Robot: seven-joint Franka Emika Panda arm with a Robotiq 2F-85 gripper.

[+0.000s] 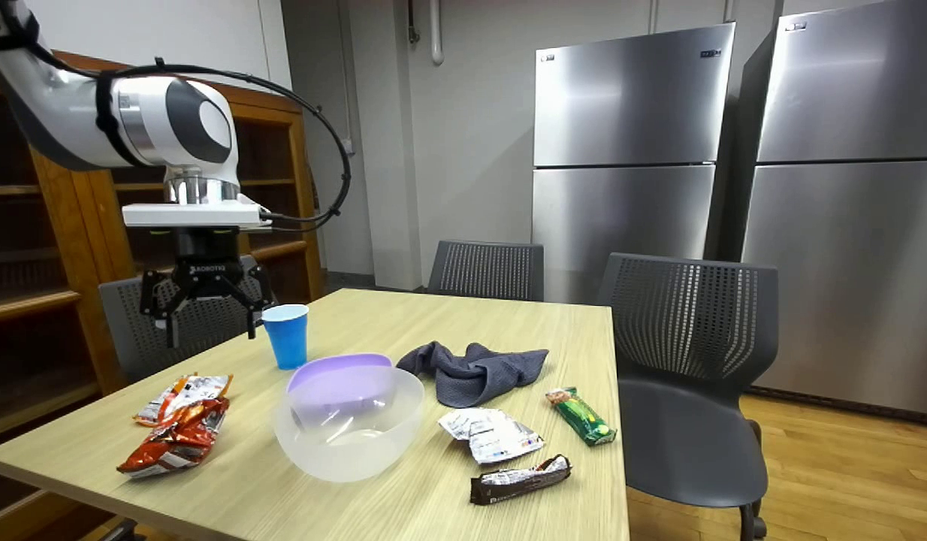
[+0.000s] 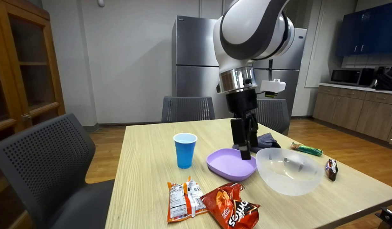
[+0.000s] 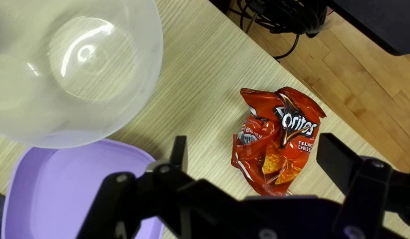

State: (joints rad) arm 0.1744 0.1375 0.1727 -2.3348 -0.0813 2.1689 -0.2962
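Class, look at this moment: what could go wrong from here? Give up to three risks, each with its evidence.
1. The open gripper might snag the orange bag along with the red bag, as the two appear to touch.
2. The red bag is crumpled and glossy, so it may buckle or slip if pinched.
3. The cup stands upright and narrow, so a low sideways swing could tip it.

There are three bags [image 3: 284,146], two bars [image 1: 520,481], one cup [image 1: 288,342], one plate [image 2: 226,167], one bowl [image 1: 347,443] and one cloth [image 1: 475,376].
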